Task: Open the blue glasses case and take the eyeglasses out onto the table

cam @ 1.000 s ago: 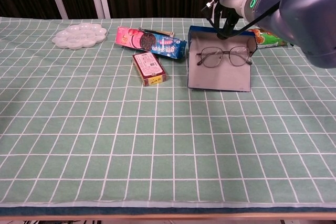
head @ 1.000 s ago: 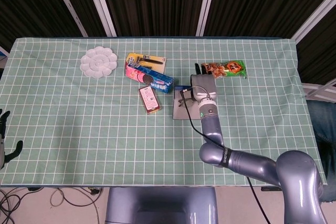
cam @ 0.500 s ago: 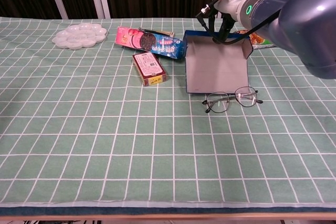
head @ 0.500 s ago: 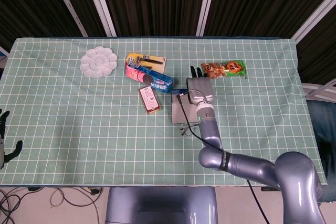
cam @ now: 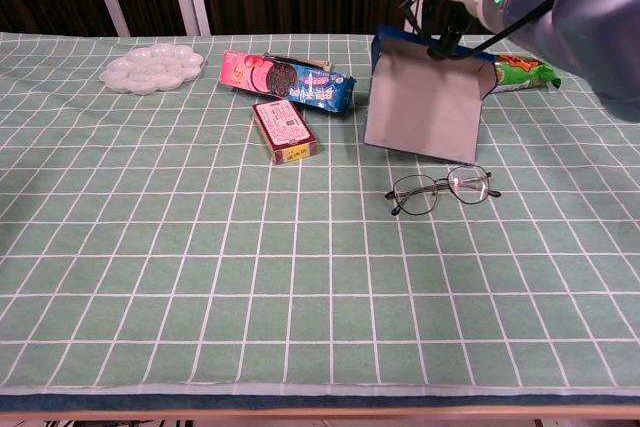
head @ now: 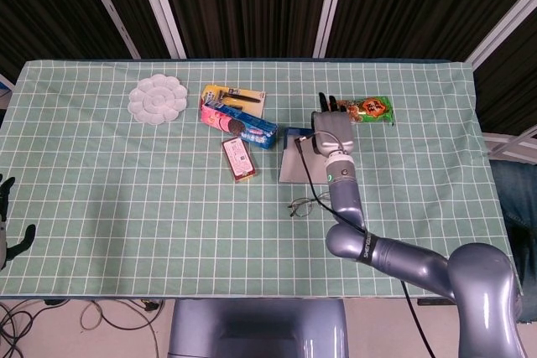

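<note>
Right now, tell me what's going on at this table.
The right hand holds the open blue glasses case by its far edge, tilted up off the green checked tablecloth. The eyeglasses already lie on the cloth just in front of the case, apart from it. The left hand hangs at the table's left edge, holding nothing. The snack packs and white palette sit untouched.

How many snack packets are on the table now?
3: a blue cookie packet beside the red packet, and a green packet at the far right. None seem hidden.
</note>
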`<state>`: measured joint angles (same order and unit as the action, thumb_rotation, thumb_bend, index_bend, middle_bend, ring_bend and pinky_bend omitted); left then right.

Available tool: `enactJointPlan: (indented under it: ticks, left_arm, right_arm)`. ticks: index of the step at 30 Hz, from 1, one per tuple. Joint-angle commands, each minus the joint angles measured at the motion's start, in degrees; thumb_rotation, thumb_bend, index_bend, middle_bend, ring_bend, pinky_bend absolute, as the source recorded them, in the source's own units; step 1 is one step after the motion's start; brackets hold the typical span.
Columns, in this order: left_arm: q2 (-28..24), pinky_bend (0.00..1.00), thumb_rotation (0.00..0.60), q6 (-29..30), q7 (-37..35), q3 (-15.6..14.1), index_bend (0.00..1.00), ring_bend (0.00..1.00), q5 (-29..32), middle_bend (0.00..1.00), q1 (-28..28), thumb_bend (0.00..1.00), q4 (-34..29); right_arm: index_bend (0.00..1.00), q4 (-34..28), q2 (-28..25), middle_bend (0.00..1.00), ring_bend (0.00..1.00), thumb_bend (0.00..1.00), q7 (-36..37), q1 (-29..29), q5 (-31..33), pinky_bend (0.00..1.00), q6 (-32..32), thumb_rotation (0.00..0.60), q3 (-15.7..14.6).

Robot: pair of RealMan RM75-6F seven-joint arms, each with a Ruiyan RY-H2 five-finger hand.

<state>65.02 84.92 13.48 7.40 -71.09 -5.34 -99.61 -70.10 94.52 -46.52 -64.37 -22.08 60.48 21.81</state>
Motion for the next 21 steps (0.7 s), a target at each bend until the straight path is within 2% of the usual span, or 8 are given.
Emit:
enactJointPlan:
  ticks: [1,10,16,21]
  left_arm:
    - [0.0,0.00,0.600,0.1,0.0,0.0,0.05,0.00,-0.1,0.00,0.0,0.33,0.0]
    - [0.1,0.00,0.600,0.2,0.1,0.0,0.05,0.00,-0.1,0.00,0.0,0.33,0.1]
    - [0.2,0.00,0.600,0.6,0.2,0.2,0.05,0.00,0.0,0.00,0.1,0.33,0.1]
    - [0.3,0.00,0.600,0.8,0.5,0.1,0.05,0.00,-0.2,0.00,0.2,0.33,0.2]
  right_arm:
    - [0.57,0.8,-1.3,0.00,0.00,0.54,0.8,0.8,-0.5,0.20,-0.4,0.600,0.3]
    - [0.58,2.5,-6.4,0.00,0.00,0.54,3.4,3.6,-2.8,0.20,-3.6,0.600,-0.1]
    - [0.59,6.5,-8.4,0.00,0.00,0.54,5.4,5.6,-6.0,0.20,-5.5,0.600,-1.9]
    - [0.58,10.2,-8.5,0.00,0.00,0.48,7.5,7.5,-5.4,0.20,-8.8,0.600,-2.7]
